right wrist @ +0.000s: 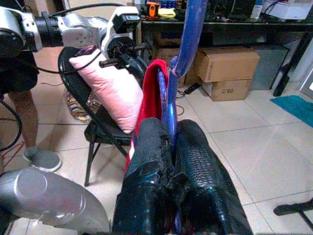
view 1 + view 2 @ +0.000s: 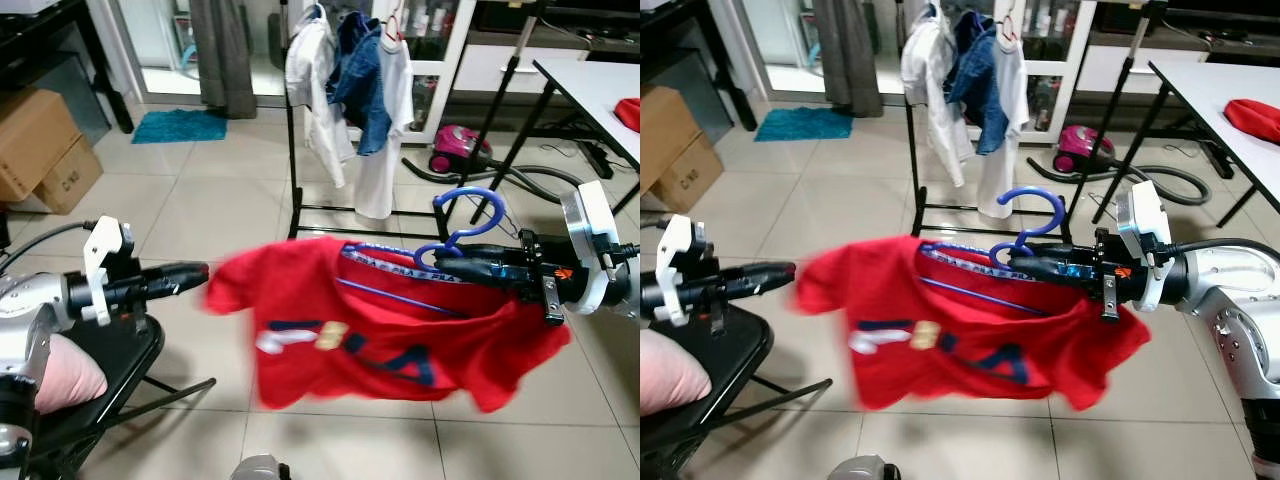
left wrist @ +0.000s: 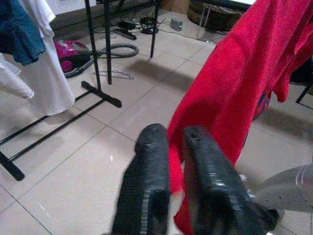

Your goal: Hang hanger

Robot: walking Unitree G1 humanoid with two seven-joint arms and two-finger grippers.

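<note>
Right gripper (image 1: pixel 168 142) pinching blue hanger (image 2: pixel 462 220), red shirt (image 2: pixel 390 335) blurred

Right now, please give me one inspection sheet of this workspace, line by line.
Surface: tiled floor.
Job's things: blue hanger carrying red T-shirt; clothes rack behind, already bearing garments.
Clutter: cardboard boxes, pink vacuum cleaner, pink pillow on black chair.
End effectors: right end effector shut on the hanger; left end effector at the shirt's sleeve, fingers nearly together.
Cables: vacuum hose on floor.
Surroundings: white table, teal mat.
</note>
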